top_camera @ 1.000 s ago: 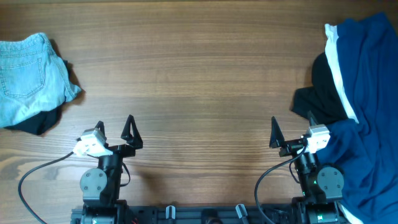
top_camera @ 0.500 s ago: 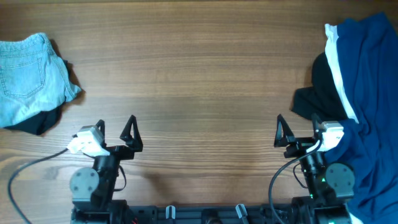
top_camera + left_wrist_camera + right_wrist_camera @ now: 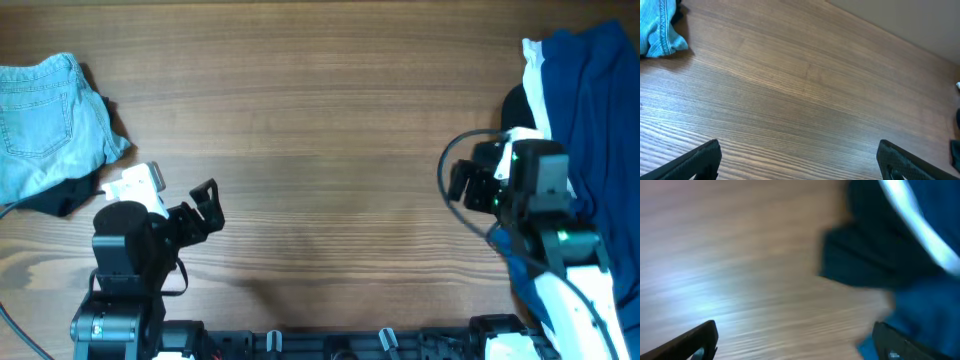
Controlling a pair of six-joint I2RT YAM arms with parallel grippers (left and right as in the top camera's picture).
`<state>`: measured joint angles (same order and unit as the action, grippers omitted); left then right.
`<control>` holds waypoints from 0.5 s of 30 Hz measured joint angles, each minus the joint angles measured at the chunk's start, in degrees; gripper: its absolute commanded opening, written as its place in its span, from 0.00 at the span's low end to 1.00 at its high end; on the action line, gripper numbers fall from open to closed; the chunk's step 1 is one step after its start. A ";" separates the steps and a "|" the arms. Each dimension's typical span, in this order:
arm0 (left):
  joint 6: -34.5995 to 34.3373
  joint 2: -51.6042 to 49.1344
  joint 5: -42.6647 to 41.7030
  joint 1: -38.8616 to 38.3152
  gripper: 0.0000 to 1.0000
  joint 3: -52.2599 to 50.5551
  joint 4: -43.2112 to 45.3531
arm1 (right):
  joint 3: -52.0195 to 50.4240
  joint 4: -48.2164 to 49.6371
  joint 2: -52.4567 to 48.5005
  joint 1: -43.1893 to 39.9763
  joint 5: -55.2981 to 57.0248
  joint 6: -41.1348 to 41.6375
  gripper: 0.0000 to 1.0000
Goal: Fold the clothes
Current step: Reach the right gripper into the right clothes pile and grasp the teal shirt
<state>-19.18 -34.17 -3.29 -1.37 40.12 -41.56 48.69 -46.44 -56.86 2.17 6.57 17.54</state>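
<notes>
Entry 1, table [image 3: 320, 110]: wood-grain top, carrying everything I list below.

Entry 2, deep-blue T-shirt [image 3: 600, 90]: rumpled and unfolded at the table's right edge. It reaches from the top of the overhead view down past the right arm [image 3: 545, 190]. Part of it leaves the frame, so I cannot give its full outline.

Entry 3, white garment [image 3: 536, 80]: a narrow strip along the left border of the blue shirt, touching it.

Entry 4, black garment [image 3: 512, 108]: just left of the white strip, with its lower part hidden by the right arm in the overhead view. In the right wrist view I see it as a dark blurred patch with blue fabric beside it.

Entry 5, pale-blue denim piece [image 3: 45, 120]: bunched at the table's left edge, with seams and pocket stitching showing. It lies well apart from the right-hand pile.

Entry 6, black cloth [image 3: 62, 200]: showing from under the lower edge of the denim, touching it.

Entry 7, left end effector [image 3: 799, 159]: jaws spread wide and empty. It is over bare wood, near the denim but apart from it.

Entry 8, right end effector [image 3: 796, 335]: jaws spread wide and empty. It is over bare wood just beside the edge of the black garment. The right wrist view is blurred, so I cannot tell whether a fingertip touches fabric.
</notes>
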 measured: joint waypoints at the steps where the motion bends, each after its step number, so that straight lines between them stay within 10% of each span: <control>1: 0.00 0.00 0.00 0.00 1.00 0.02 0.02 | 0.02 -0.74 -2.80 -2.67 3.50 4.04 1.00; 15: 0.00 -0.07 0.02 0.00 1.00 0.04 0.17 | 0.02 12.11 -27.69 -27.89 10.45 13.94 0.43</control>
<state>-19.18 -34.24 -3.27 -1.37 40.16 -41.39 48.71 -34.33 -84.55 -25.71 17.02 31.48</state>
